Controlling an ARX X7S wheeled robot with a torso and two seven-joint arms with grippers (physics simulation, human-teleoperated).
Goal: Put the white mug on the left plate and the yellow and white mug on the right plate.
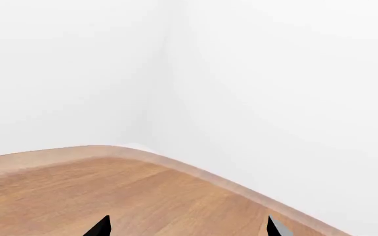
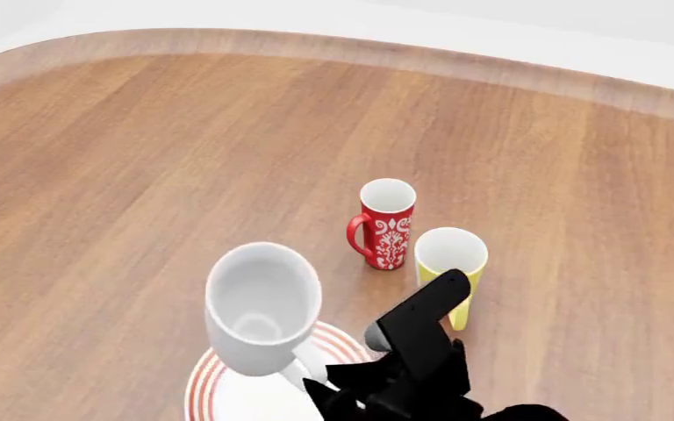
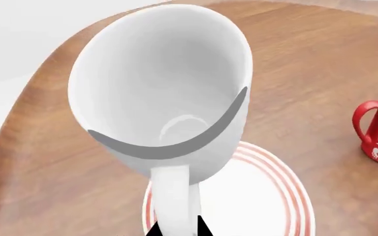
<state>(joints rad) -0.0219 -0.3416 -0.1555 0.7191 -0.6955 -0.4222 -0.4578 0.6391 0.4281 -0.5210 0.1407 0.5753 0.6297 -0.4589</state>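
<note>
My right gripper (image 3: 174, 231) pinches the handle of the white mug (image 2: 262, 304), which hangs upright directly above the left plate (image 2: 206, 391) at the table's (image 2: 138, 175) near edge, so I only lower it; my left gripper (image 1: 185, 227) stands wide, empty.

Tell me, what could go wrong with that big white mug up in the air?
The right hand holds the white mug only by its handle, so it might tip or slip. It hangs over the plate near one side, so it could land on the rim. The yellow and white mug sits close to the arm.
</note>
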